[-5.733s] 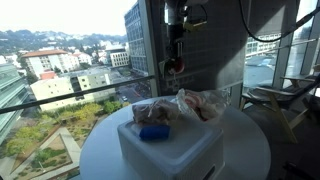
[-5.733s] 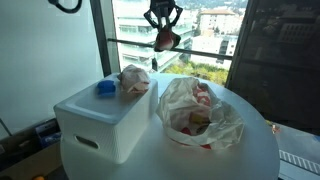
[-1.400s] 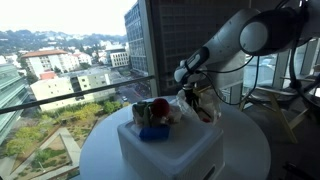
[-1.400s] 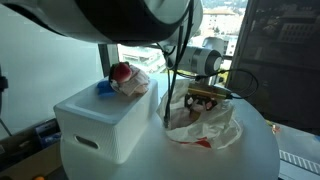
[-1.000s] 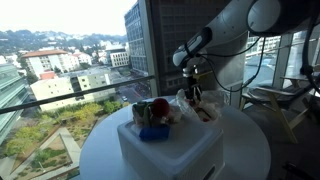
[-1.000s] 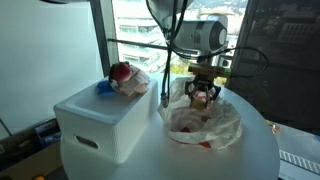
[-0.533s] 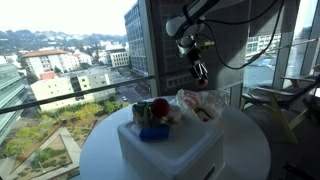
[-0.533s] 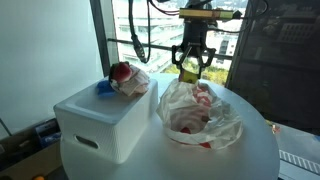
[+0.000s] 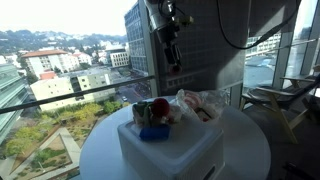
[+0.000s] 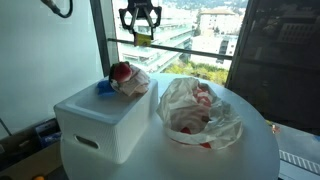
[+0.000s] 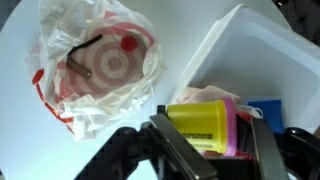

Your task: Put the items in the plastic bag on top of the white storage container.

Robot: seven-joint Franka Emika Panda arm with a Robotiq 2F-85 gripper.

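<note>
My gripper (image 11: pixel 208 140) is shut on a yellow tub (image 11: pixel 200 125) with a pink lid. In both exterior views the gripper (image 9: pixel 170 50) (image 10: pixel 141 30) hangs high, above the far edge of the white storage container (image 9: pixel 175 150) (image 10: pixel 100 125). On the container's lid lie a red round item (image 10: pixel 120 72), a blue item (image 10: pixel 105 87) and a pinkish crumpled one (image 10: pixel 136 82). The plastic bag (image 10: pixel 200 115) (image 9: pixel 200 104) (image 11: pixel 100 65) lies open on the table beside the container, with reddish items still inside.
The round white table (image 10: pixel 255 160) carries the container and the bag. A tall window (image 9: pixel 70 60) with a railing runs just behind them. A dark wall panel (image 10: pixel 275 60) stands to one side.
The gripper has lifted out of the plastic bag with the yellow tub, risen high, and swung across towards the container side.
</note>
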